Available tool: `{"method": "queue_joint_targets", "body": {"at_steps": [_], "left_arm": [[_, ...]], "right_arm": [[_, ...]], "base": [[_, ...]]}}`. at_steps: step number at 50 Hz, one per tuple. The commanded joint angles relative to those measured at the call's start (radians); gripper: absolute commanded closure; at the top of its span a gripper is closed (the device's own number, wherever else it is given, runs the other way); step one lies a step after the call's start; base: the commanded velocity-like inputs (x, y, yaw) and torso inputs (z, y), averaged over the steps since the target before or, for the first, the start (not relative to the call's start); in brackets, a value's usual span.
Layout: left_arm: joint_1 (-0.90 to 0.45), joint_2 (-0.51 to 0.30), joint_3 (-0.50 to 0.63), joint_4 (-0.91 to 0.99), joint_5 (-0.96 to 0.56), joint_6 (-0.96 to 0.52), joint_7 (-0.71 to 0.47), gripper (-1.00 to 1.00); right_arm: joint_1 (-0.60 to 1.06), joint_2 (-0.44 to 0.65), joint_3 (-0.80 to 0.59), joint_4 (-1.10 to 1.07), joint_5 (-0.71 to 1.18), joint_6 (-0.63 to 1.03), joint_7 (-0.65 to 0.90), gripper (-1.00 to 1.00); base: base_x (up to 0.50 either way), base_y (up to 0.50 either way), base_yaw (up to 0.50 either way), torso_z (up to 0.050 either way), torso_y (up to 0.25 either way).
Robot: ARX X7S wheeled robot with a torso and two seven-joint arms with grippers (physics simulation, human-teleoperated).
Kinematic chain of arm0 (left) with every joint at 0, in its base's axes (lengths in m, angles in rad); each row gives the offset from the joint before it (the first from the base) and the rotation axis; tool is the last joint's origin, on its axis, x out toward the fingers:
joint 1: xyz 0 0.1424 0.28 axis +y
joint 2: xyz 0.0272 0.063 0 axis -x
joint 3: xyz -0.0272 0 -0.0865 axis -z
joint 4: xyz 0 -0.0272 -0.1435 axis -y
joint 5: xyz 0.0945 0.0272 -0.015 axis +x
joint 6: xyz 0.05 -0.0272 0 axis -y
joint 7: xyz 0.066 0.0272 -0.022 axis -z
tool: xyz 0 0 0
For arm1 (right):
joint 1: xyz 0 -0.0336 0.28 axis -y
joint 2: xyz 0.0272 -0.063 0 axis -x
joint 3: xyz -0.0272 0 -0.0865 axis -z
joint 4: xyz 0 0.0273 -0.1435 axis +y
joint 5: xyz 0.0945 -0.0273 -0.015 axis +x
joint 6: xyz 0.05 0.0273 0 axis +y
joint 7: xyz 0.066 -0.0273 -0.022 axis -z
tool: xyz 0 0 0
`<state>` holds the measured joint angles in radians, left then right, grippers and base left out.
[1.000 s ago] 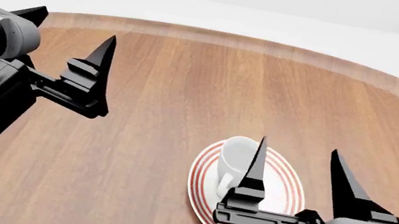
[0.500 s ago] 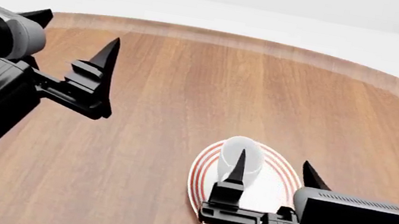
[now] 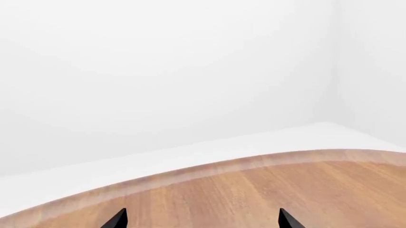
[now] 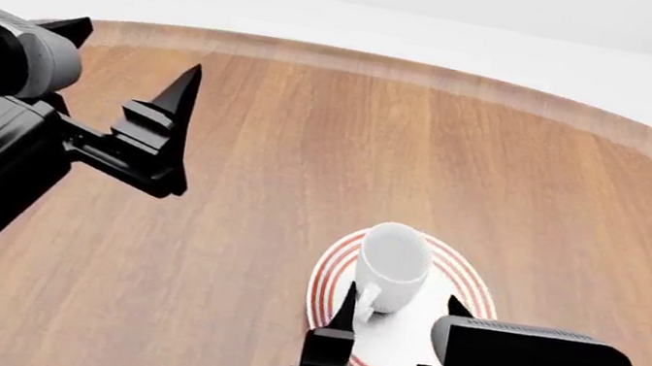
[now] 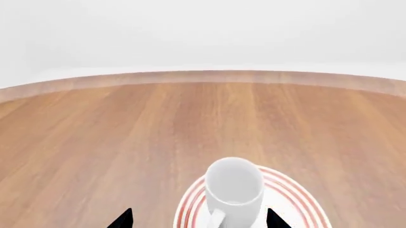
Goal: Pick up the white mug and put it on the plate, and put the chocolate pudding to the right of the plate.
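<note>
White mug [image 4: 393, 258] upright on plate [image 4: 467, 286], handle toward robot — nothing touching it. Right gripper [image 4: 398, 320] just robot-side of plate, jaws spread, empty. Left gripper [image 4: 130, 78] raised over wooden table [image 4: 306, 141], well left of plate, jaws apart, empty. Chocolate pudding not seen.

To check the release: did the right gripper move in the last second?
Yes. In the head view the right gripper has pulled back toward the robot, off the white mug, which stands on the plate.
</note>
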<state>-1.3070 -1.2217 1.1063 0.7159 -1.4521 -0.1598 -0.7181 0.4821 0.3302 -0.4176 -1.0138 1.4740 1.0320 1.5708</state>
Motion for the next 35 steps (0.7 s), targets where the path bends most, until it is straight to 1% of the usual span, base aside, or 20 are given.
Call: {"method": "queue_joint_targets", "body": {"at_steps": [1, 5, 19, 35], "left_arm": [[0.007, 0.024, -0.026, -0.003, 0.019, 0.017, 0.022, -1.0], [0.01, 0.026, -0.026, -0.006, 0.018, 0.018, 0.024, -1.0], [0.01, 0.022, -0.032, -0.005, 0.012, 0.019, 0.024, -1.0], [0.025, 0.025, -0.032, -0.015, 0.01, 0.03, 0.031, -1.0]], "right_arm": [[-0.076, -0.178, 0.207, -0.014, 0.093, 0.239, 0.0, -1.0], [-0.099, -0.168, 0.176, 0.005, 0.108, 0.196, 0.0, -1.0], [-0.134, -0.184, 0.151, 0.032, 0.097, 0.165, 0.0, -1.0], [-0.202, -0.247, 0.173, 0.072, 0.098, 0.216, 0.0, -1.0]], "base": [[0.0, 0.0, 0.0, 0.0, 0.0], [0.0, 0.0, 0.0, 0.0, 0.0], [0.0, 0.0, 0.0, 0.0, 0.0], [0.0, 0.0, 0.0, 0.0, 0.0]]}}
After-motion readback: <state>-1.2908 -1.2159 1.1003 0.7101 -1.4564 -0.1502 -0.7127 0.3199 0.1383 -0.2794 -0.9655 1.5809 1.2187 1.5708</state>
